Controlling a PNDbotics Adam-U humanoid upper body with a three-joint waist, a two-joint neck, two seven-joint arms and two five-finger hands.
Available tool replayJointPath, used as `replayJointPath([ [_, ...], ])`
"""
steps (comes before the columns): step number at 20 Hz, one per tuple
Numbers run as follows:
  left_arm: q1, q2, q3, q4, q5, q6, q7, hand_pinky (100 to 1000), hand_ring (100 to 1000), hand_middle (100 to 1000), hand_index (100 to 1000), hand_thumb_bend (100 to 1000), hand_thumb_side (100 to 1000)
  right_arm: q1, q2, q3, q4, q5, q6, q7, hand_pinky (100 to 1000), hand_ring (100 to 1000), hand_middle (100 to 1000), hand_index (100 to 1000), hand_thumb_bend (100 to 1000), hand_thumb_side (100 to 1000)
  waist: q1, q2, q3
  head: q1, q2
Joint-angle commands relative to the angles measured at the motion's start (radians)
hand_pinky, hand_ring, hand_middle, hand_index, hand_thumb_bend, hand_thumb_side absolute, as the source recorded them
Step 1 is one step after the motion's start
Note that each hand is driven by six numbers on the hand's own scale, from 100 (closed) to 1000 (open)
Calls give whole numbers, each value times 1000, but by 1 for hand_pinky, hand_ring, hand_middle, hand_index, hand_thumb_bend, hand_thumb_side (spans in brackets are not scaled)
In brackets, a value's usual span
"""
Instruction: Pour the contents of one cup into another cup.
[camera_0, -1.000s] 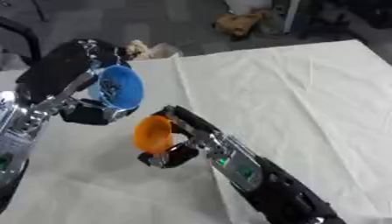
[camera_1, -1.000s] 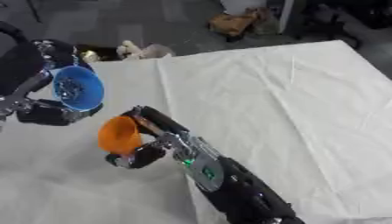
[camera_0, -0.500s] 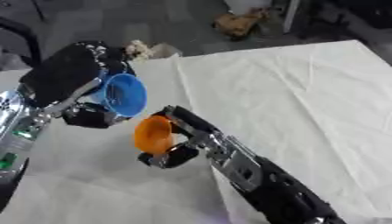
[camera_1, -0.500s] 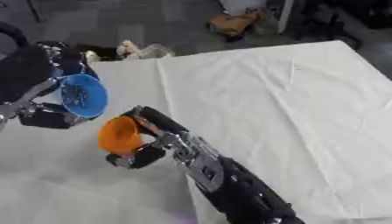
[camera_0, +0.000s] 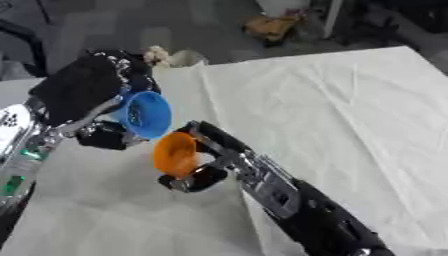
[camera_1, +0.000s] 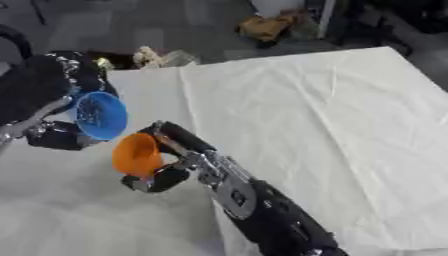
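Observation:
A blue cup (camera_0: 144, 114) is held in my left hand (camera_0: 83, 92), tipped on its side with its mouth turned down and right toward the orange cup. My right hand (camera_0: 203, 160) is shut on the orange cup (camera_0: 175, 154), which is lifted above the white cloth with its mouth facing up. The blue cup's rim hangs just above and left of the orange cup's rim, nearly touching it. Small dark bits can be seen inside the blue cup; the contents of the orange cup cannot be made out.
A white cloth (camera_0: 324, 115) covers the table. Beyond its far edge are a small light object (camera_0: 168, 56), a brown bundle on the floor (camera_0: 269, 26) and dark furniture legs (camera_0: 332, 17).
My left hand has tipped the blue cup further and brought it right and down, closer to the orange cup. The right hand with the orange cup has hardly moved.

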Motion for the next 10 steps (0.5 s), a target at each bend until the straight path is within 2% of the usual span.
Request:
replayJointPath([
  [1,-25,20,-3,-22,-18,-12,-2,662,421,112,396,257,100,-18,2,-10,-7,-7,0,-3,720,669,156,208,100,165,0,-21,-1,2,-5],
  [10,-32,13,-5,-14,-86,-14,-3,662,424,111,398,279,100,-18,4,-8,-11,-9,1,-1,720,669,156,207,100,158,0,-21,-4,1,-5],
])
